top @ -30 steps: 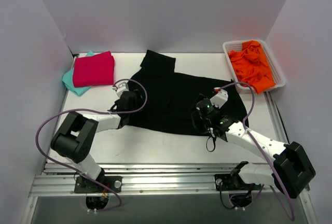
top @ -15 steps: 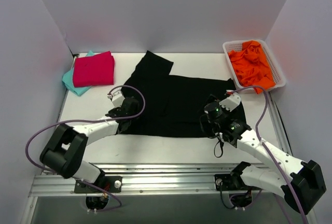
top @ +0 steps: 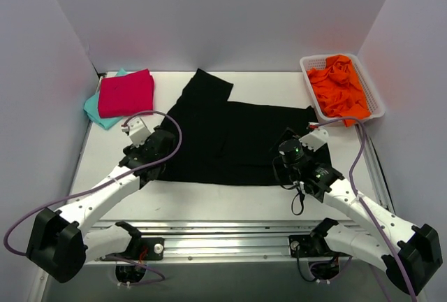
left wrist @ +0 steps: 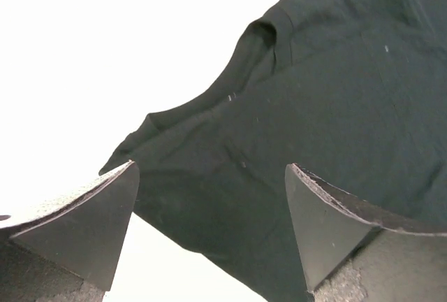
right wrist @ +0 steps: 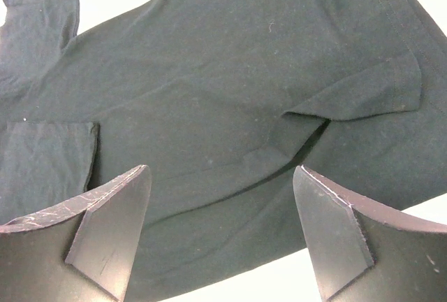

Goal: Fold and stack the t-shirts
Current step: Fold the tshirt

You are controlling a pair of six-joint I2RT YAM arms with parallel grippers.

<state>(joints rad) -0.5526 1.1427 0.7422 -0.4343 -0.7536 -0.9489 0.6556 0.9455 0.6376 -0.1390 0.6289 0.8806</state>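
Both grippers wide open and empty over the black shirt [top: 237,138].
Your left gripper [left wrist: 211,169] hangs above the shirt's left edge with its jaws spread wide, gripping nothing. Your right gripper [right wrist: 222,170] is just as wide over the right part. The shirt lies flat mid-desk, with a bare strip of desk [top: 209,200] along the near edge. The pink shirt [top: 126,92] sits folded on the teal shirt [top: 94,110] in the far-left corner. A basket [top: 307,85] fills the far-right corner.

Open table [top: 209,197] strip before the black t-shirt [top: 237,141]; basket [top: 309,85] far right, pink shirt [top: 126,93] on teal shirt [top: 94,112] far left
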